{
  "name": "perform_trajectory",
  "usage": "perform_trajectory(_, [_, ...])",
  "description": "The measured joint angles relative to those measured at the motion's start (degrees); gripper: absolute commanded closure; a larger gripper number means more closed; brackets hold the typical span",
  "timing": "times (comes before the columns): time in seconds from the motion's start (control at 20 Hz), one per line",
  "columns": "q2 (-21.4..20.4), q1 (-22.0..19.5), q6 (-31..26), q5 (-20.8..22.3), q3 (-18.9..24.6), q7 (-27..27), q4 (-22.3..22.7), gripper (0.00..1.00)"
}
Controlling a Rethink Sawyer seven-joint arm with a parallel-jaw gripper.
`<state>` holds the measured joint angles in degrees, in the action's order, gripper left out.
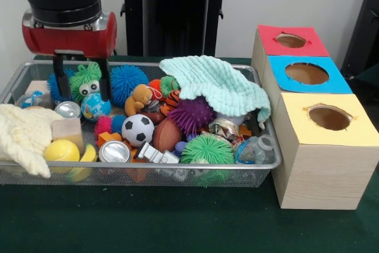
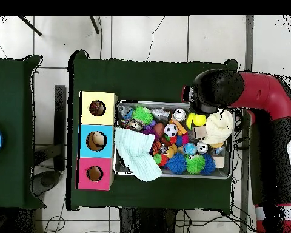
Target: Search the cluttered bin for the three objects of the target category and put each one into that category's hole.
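While I held the gripper (image 1: 81,76) high over one end of the wire bin (image 1: 177,168), its jaws stood open above the bin's edge, apparently readied to pinch. Bin: on the table beside three boxes (image 1: 323,146), long axis running toward them, away from the jaws.

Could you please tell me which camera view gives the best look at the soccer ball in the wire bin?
The front view: the soccer ball sits unobstructed near the middle of the bin, its black-and-white patches plain, a small football beside it. The overhead view shows the same ball only as a tiny white dot with dark spots amid the clutter.
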<state>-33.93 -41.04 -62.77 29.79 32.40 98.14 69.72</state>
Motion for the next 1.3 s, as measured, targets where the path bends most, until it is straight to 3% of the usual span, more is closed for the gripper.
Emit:
perform_trajectory(0.35, [1.1, -1.9, 4.6, 0.6, 0.0, 0.0, 1.4, 0.00])
perform_trajectory(0.65, [1.5, -4.4, 10.7, 1.7, -0.5, 0.0, 5.5, 0.00])
perform_trajectory(1.3, [4.0, -6.8, 11.1, 2.1, -1.0, 0.0, 7.2, 0.00])
